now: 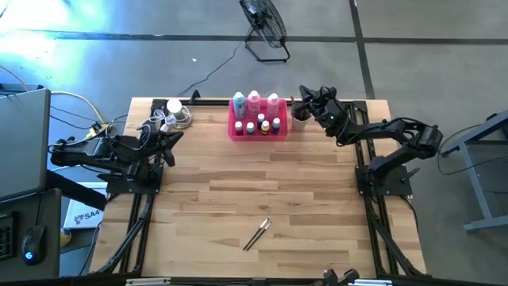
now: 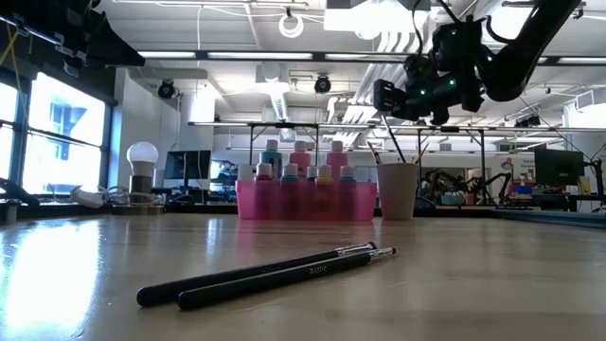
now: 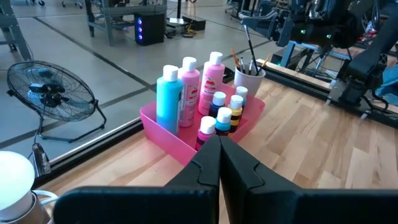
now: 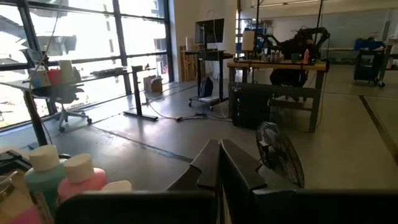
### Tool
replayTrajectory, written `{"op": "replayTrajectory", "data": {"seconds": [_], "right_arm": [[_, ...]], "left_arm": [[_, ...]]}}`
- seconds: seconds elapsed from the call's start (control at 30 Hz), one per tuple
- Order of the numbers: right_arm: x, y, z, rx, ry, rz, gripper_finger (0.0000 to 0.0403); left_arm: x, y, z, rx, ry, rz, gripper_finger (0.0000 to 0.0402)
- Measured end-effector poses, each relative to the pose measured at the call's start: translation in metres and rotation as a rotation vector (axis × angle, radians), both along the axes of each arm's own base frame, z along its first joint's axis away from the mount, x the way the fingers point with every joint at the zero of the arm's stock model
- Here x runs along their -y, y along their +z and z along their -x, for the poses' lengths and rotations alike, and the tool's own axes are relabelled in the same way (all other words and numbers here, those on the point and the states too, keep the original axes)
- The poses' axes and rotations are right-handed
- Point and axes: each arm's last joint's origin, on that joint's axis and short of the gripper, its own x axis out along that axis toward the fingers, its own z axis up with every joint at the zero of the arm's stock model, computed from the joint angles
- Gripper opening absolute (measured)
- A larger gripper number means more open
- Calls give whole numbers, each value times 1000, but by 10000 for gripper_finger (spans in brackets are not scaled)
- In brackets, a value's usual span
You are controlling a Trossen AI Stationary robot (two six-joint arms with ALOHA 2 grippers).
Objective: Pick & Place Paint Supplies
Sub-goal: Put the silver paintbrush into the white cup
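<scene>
Paint supplies mostly in pink tray [image 1: 236,132] at bench [image 1: 317,206] far edge; left end effector empty, right one holding a brush.
Tray holds three tall white-capped bottles [image 1: 253,102] at the back and tiny bottles [image 1: 263,125] in front; beige cup [image 1: 300,117] with brushes stands just right of tray. Two dark paintbrushes [image 1: 257,234] lie side by side, loose on near-centre bench, well apart from tray. White bulb lamp [image 1: 175,109] at far left corner, floor fan [image 1: 264,22] beyond bench. Right arm reaches in high, right end effector [image 1: 305,97] hovering above cup, closed on the top of a dark brush that reaches into it. Left arm tucked at left edge, left end effector [image 1: 170,139] closed, empty, pointing toward tray.
</scene>
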Motion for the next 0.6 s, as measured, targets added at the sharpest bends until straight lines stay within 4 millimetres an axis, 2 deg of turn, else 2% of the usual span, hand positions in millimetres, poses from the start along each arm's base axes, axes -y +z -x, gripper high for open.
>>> {"op": "replayTrajectory", "data": {"seconds": [0.2, 0.6], "right_arm": [[-3, -8, 6, -1, -6, 2, 3], [1, -24, 0, -65, 43, -10, 3]], "left_arm": [[0, 0, 0, 0, 0, 0, 0], [0, 0, 0, 18, 4, 21, 0]]}}
